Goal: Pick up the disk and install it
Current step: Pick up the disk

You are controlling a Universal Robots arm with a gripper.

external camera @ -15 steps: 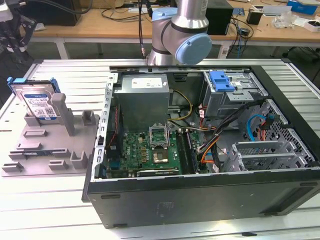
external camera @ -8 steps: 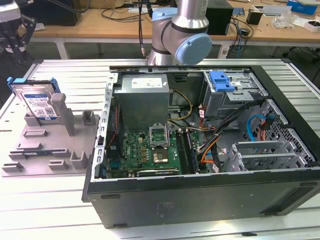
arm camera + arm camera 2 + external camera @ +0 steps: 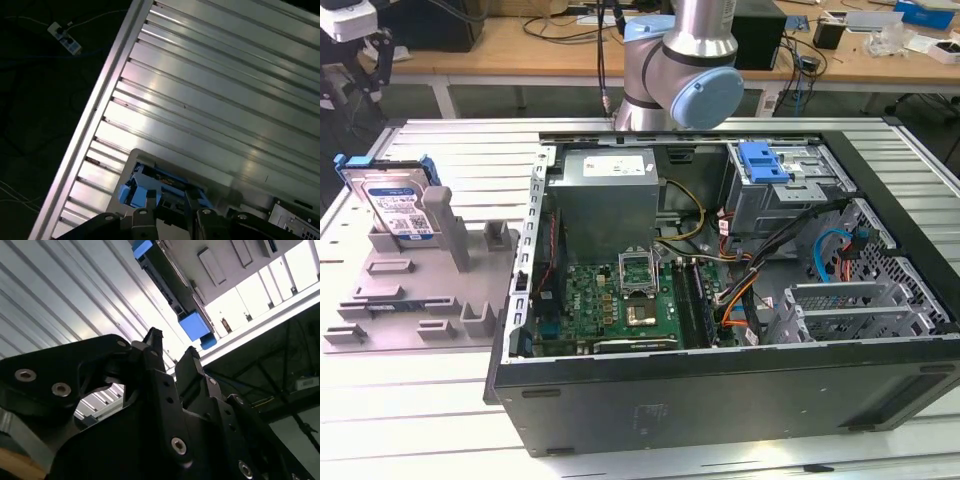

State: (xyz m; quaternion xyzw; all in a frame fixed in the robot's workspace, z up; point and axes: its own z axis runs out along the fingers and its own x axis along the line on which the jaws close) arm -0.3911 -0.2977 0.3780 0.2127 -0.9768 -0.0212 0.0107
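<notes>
One disk (image 3: 395,205) is at stake. It stands tilted back in a grey holder (image 3: 410,300) on the ribbed surface (image 3: 420,430), at about nine o'clock from the open case (image 3: 720,390) in the exterior view and well apart from it. Its label faces outward, and its blue carrier frames the upper end, which rises free of the holder.

The hand (image 3: 172,347) grips nothing: in both wrist views its fingers (image 3: 152,340) are parted by a narrow gap with nothing between them. It hangs near the disk without touching it; in the first wrist view the blue frame shows just beyond the fingers. A lone blue bracket (image 3: 763,160) sits on the drive cage at about one o'clock inside the case.

The disk will likely feel dense for its size and quite stiff, so it should not bend in a grip. Its metal faces look smooth and may slip. The plastic carrier probably flexes a little and could spring off if squeezed hard. A drive of this kind dislikes shocks, so knocks against holder or case are the risk. The best hold seems to be across the two long sides near the free upper end, on the carrier rails where metal backs them, clear of the label
</notes>
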